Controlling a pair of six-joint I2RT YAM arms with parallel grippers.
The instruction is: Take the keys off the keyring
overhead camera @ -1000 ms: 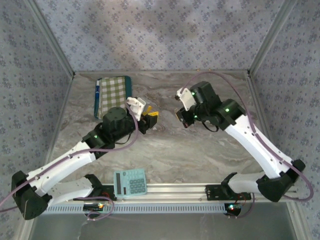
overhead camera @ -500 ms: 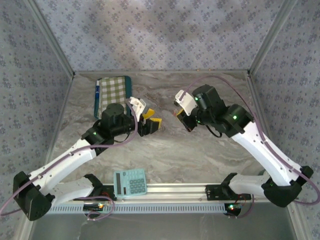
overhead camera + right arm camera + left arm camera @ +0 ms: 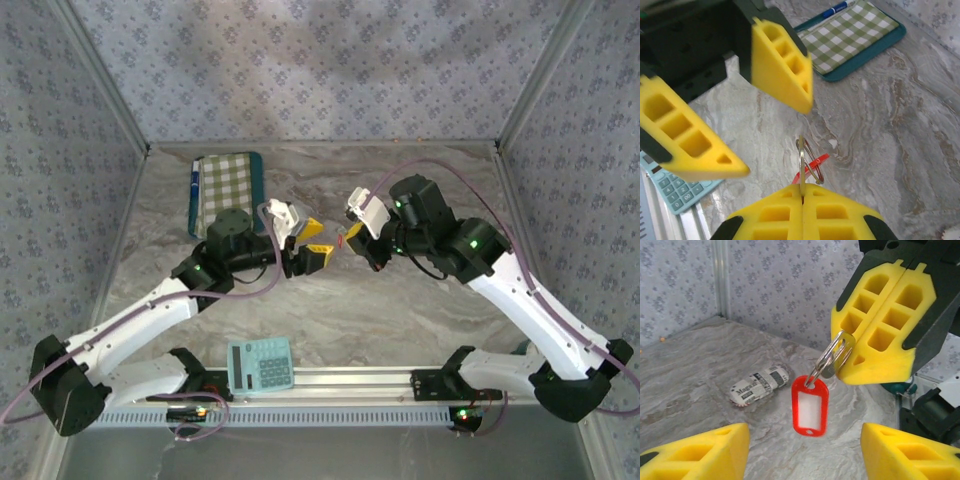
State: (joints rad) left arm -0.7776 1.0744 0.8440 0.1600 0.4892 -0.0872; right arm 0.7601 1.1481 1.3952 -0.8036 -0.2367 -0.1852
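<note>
Item 1: my right claw (image 3: pixel 852 357), upper right of frame, pinched fully closed on a key. The keyring (image 3: pixel 810 405), with a red tag, hangs from that key at centre frame, above the table (image 3: pixel 700 365).
Item 2: my left claw (image 3: pixel 316 242), its 2 fingers spread wide, holding nothing.

A: Left arm pose?
B: Stretched forward and inward from its base. Left tool (image 3: pixel 316 242) points right with its fingers spread wide.
A: Right arm?
B: Mirrors it. Right tool (image 3: pixel 347 238) points left, tip facing the left tool's, close but not touching. Fingers (image 3: pixel 880 330) are pressed flat together, pinching the key (image 3: pixel 832 356).
</note>
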